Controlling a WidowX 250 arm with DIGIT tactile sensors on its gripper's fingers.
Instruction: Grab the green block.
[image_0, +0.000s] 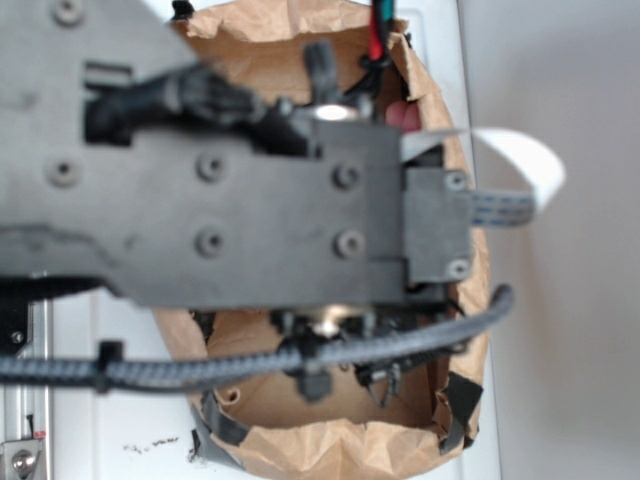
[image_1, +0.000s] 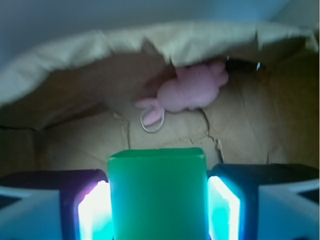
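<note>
Paper — brown, creased, torn along the rim — forms the bag (image_0: 340, 445) that walls everything in, its edges patched with dark tape. Across its mouth, in the exterior view, lies the blurred grey arm (image_0: 230, 200), flat plates studded with screws, a braided cable slung below it. On the bag's floor a soft pink toy (image_1: 190, 90) lies well beyond the block. The block (image_1: 157, 192) — smooth, solid green, flat-faced with rounded corners — sits between the glowing pads (image_1: 93, 210) of the gripper (image_1: 158, 210), clamped on both sides.
</note>
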